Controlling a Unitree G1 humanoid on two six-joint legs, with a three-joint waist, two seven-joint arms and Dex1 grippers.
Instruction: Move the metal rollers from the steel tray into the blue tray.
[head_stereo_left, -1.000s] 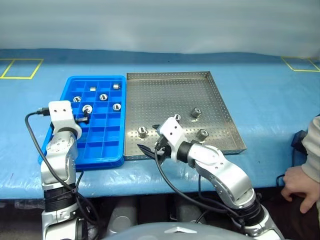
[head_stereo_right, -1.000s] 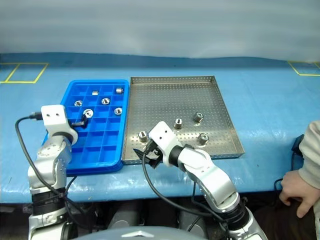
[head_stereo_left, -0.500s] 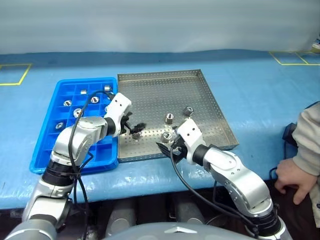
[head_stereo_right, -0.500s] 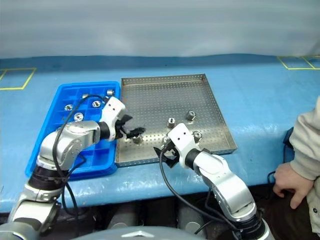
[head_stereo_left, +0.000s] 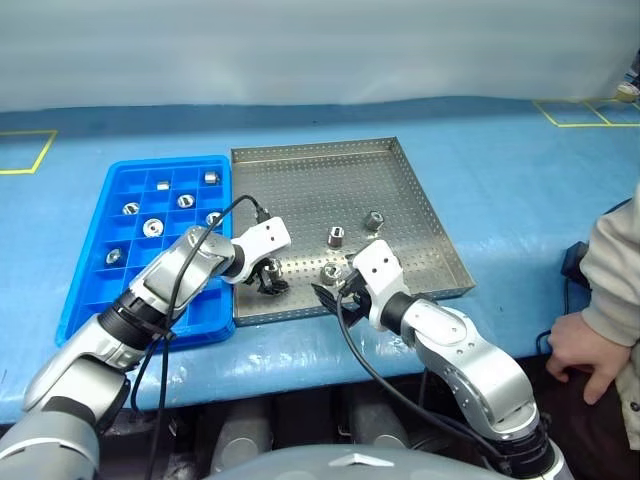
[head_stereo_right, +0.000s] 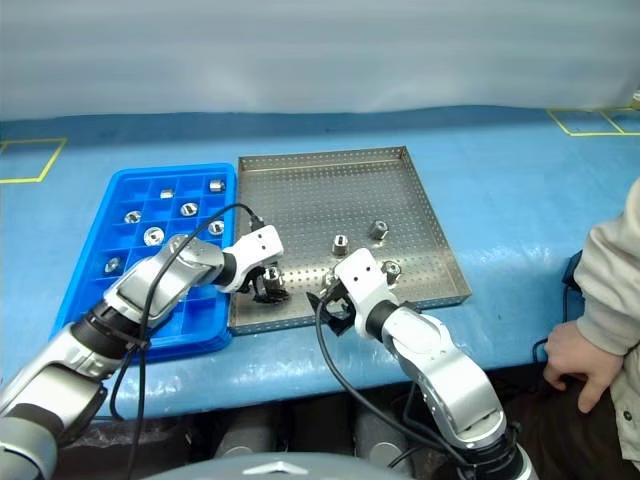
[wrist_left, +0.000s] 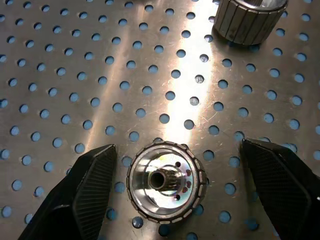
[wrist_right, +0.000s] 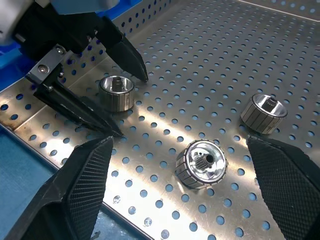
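The steel tray (head_stereo_left: 400, 165) lies mid-table with the blue tray (head_stereo_left: 90, 300) on its left. My left gripper (head_stereo_left: 270, 284) is lowered over the steel tray's near left part, open, with one metal roller (wrist_left: 166, 182) standing between its fingers (wrist_left: 85, 185) and a gap on each side. My right gripper (head_stereo_left: 335, 292) is open near the tray's front rim, a roller (wrist_right: 201, 163) lying just ahead of it. More rollers (head_stereo_left: 337, 237) (head_stereo_left: 373, 219) (head_stereo_right: 391, 269) stand on the perforated floor. Several rollers (head_stereo_left: 152, 227) sit in the blue tray's far compartments.
A person's hand (head_stereo_left: 568, 350) and sleeve (head_stereo_left: 610, 265) rest at the table's right edge. Blue cloth (head_stereo_left: 520, 180) covers the table, with yellow tape marks (head_stereo_left: 25, 150) at the far corners. Cables (head_stereo_left: 215, 215) trail from both wrists.
My left gripper swung from over the blue tray to the steel tray and came down around a roller. The right gripper moved a short way to the right. The camera view shifted.
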